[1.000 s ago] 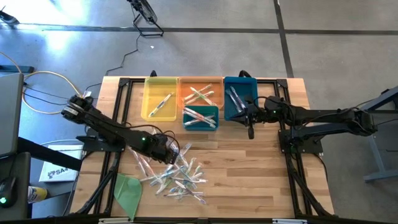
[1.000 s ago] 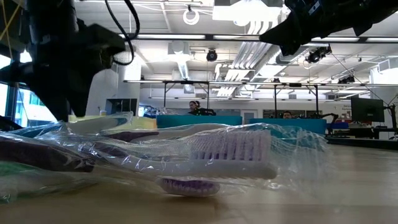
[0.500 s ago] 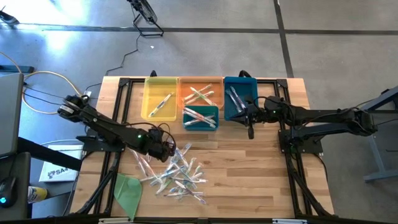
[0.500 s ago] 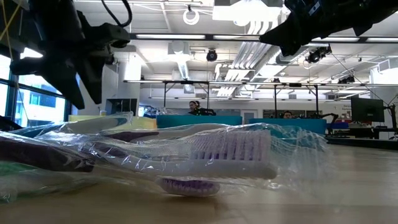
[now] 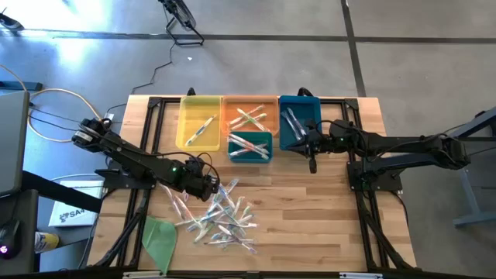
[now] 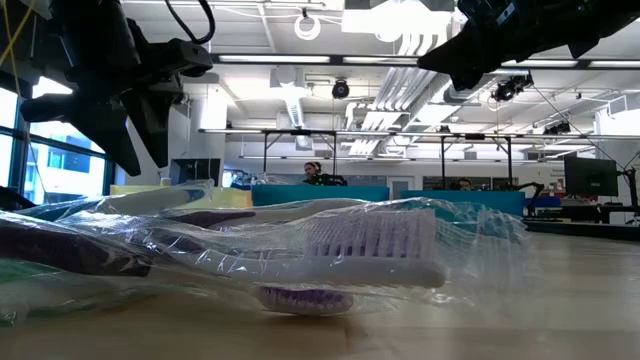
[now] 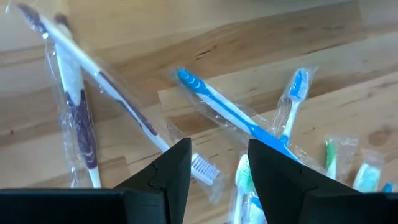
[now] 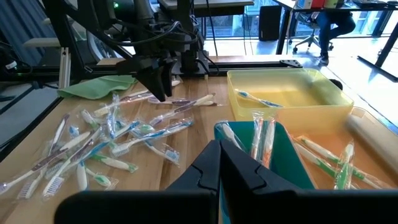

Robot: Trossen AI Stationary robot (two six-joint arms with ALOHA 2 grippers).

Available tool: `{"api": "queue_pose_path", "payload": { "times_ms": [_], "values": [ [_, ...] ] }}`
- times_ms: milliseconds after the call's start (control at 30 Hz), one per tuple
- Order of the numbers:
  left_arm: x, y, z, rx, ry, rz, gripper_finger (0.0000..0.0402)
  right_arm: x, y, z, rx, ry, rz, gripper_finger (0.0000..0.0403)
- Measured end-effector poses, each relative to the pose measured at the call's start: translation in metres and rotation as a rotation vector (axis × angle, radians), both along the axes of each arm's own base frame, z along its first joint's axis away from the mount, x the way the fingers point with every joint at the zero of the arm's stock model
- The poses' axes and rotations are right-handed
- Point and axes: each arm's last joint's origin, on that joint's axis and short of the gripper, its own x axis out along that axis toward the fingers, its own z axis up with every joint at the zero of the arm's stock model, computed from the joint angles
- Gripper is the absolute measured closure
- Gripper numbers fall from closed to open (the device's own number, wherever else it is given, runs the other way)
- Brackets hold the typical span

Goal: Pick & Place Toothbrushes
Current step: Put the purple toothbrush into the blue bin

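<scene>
Several wrapped toothbrushes (image 5: 221, 217) lie in a loose pile on the wooden table (image 5: 310, 209), left of its middle. The low view shows one close up (image 6: 370, 250). My left gripper (image 5: 211, 186) (image 7: 217, 163) hangs open just above the pile's far left part, slanting down, with nothing between its fingers. A blue toothbrush (image 7: 230, 115) lies on the wood below it. My right gripper (image 8: 221, 163) (image 5: 301, 142) is shut and empty, held almost level over the blue bin (image 5: 298, 120).
Along the far edge stand a yellow bin (image 5: 199, 122), an orange bin (image 5: 249, 115), a small teal bin (image 5: 249, 147) and the blue bin, each holding toothbrushes. A green sheet (image 5: 160, 239) lies at the near left corner. Bare wood spreads to the right of the pile.
My left gripper has lifted a little off the pile and tipped, its fingers now hanging clear above the toothbrushes. For the last half second it has moved only slightly. The pile has not shifted.
</scene>
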Motion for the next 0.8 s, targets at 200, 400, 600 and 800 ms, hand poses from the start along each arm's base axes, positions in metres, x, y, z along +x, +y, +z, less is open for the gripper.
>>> {"api": "queue_pose_path", "payload": {
  "times_ms": [200,400,600,800],
  "values": [
    [0.002,-0.001,-0.011,-0.026,0.034,0.114,0.0245,0.000,0.000,0.000,-0.001,0.002,0.002,0.0400],
    [0.011,-0.002,-0.027,-0.026,0.080,0.127,0.0245,0.000,0.000,-0.001,0.002,0.013,0.002,0.0400],
    [0.015,-0.001,-0.032,-0.053,0.096,0.131,0.0245,0.000,0.000,-0.002,0.003,0.020,0.002,0.0400],
    [0.014,-0.003,-0.033,-0.103,0.130,0.116,0.0245,-0.001,0.000,-0.002,0.003,0.024,0.003,0.0400]
  ]
}}
